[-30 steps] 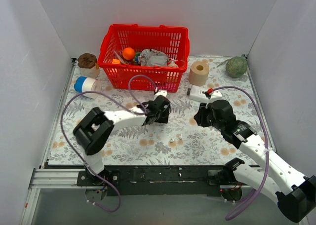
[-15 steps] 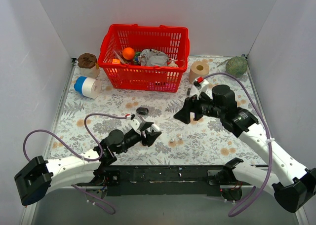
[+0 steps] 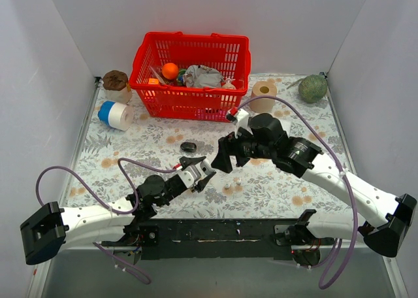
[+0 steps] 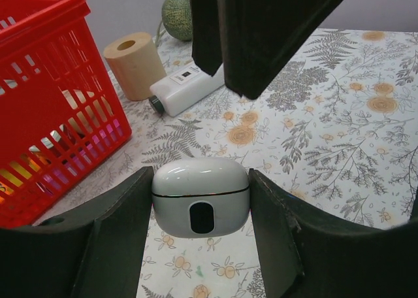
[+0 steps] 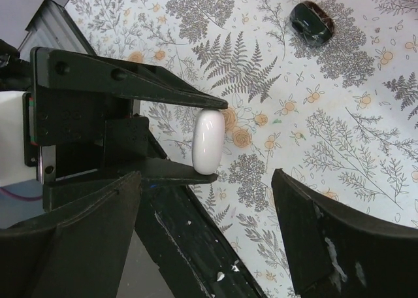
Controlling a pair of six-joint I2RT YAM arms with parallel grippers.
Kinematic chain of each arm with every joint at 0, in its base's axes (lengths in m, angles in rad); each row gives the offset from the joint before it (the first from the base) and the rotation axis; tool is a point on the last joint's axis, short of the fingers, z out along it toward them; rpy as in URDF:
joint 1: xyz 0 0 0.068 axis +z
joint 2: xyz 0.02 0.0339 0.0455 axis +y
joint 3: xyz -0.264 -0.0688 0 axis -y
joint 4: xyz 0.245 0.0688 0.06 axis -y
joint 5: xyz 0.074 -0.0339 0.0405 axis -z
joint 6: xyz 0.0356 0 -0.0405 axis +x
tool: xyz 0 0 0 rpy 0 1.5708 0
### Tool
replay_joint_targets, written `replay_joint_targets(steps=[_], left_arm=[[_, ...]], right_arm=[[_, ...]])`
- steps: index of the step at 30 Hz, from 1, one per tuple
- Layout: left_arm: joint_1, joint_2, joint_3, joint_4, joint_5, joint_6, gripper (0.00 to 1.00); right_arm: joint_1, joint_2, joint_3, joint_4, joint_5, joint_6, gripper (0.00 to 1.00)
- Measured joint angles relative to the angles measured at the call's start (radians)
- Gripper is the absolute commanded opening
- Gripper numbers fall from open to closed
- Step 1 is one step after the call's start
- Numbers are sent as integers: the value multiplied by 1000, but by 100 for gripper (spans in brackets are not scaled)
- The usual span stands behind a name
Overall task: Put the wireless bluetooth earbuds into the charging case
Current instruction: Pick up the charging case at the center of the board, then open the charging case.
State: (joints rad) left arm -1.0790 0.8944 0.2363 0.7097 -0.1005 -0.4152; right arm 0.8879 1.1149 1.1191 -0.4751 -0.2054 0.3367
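Note:
My left gripper [image 4: 200, 203] is shut on a white charging case [image 4: 200, 197], its lid closed and a dark oval on its front. It is held off the mat near the front middle of the table [image 3: 198, 174]. In the right wrist view the same case [image 5: 209, 141] stands on edge between the left gripper's black fingers [image 5: 130, 82]. My right gripper [image 5: 208, 180] is open and empty, hovering just above and to the right of the case [image 3: 224, 159]. Two tiny white earbuds [image 3: 238, 179] [image 3: 226, 189] lie on the mat below it.
A black oval case [image 3: 189, 146] lies mid-table. A red basket [image 3: 189, 102] of clutter stands at the back, with a paper roll [image 3: 263, 95] and a green ball [image 3: 313, 87] to its right. A blue-and-white roll [image 3: 114, 114] sits back left, and a white bottle [image 4: 186, 85] lies by the paper roll.
The left arm has risen from the table, holding the white case. The right arm has swung left toward it, and its jaws have opened wide.

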Motion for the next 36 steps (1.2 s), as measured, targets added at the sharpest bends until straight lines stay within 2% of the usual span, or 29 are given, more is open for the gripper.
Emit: replay_joint_targets(steps=[6, 16, 36], left_arm=[[-20, 6, 8, 24, -28, 57, 0], [-66, -16, 8, 22, -55, 86, 0], [-77, -55, 8, -30, -96, 97, 0]], right_arm=[[54, 69, 29, -6, 61, 5, 86], [57, 143, 30, -8, 122, 11, 84], [62, 134, 31, -6, 177, 27, 82]])
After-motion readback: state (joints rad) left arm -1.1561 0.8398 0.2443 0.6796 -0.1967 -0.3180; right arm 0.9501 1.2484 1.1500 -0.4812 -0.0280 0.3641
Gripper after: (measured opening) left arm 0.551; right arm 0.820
